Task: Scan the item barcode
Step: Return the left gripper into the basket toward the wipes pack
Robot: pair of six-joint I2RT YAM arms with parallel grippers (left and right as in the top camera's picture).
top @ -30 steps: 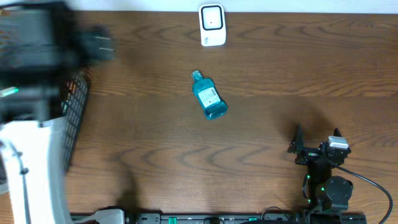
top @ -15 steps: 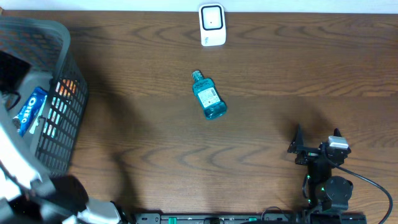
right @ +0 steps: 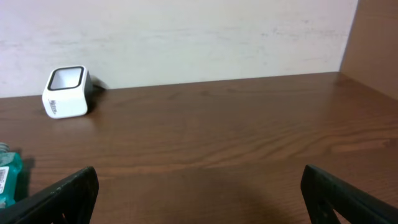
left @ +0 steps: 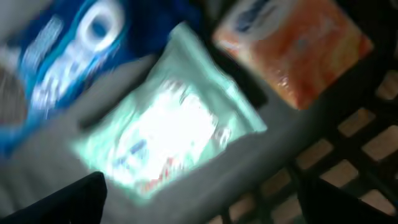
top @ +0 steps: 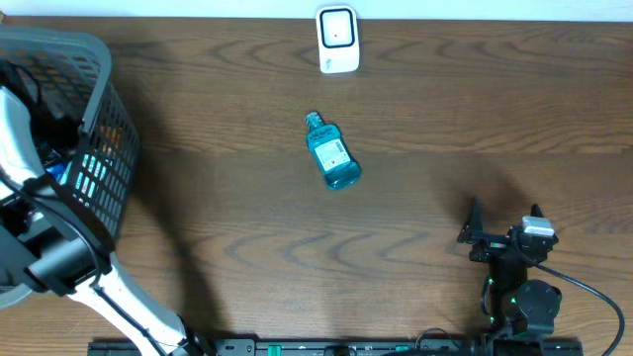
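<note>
Left end effector (left: 208, 202) open, apparently empty, over basket (left: 368, 142)

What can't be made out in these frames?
- Left wrist: motion blur; pale green packet label unreadable.
- Overhead: basket contents mostly hidden by the left arm.
- Overhead: mouthwash bottle label too small for a barcode.
- Right wrist: mouthwash bottle cut off by left edge.

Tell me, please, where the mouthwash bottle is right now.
Overhead, the mouthwash bottle lies mid-table, in front of the white scanner at the far edge, well right of the basket.
</note>
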